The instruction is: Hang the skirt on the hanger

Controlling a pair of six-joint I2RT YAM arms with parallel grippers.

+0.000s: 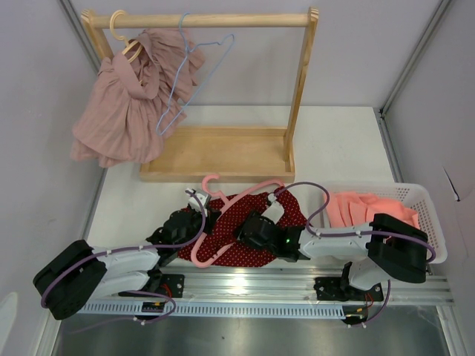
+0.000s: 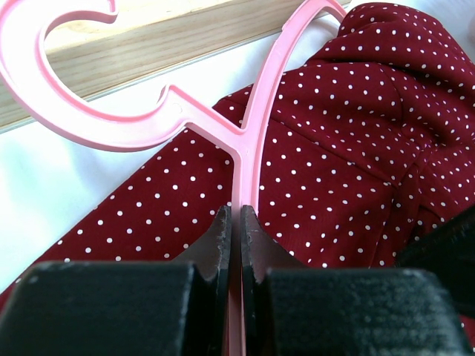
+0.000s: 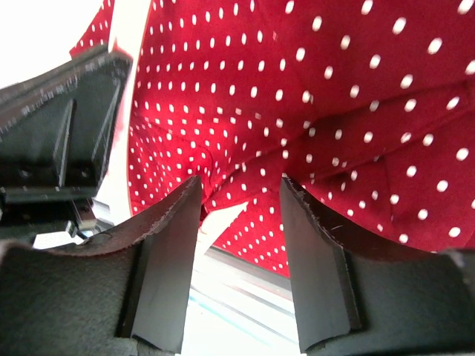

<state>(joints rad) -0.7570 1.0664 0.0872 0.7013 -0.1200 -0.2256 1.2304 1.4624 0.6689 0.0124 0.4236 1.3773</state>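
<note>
Tool on the left [image 2: 236, 222] is pinched tight on a bar of the pink hanger [image 2: 241, 148], which lies over the red dotted skirt [image 2: 334, 148], crumpled on the surface at lower centre of the top view; tool on the right [image 3: 239, 185] hangs at the skirt's edge, jaws narrowly parted.

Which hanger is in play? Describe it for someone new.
Start at the wooden rack at the back; in front of its base lies the red polka-dot skirt. The pink hanger lies on it, the only hanger off the rail, pinched in the left claw.
</note>
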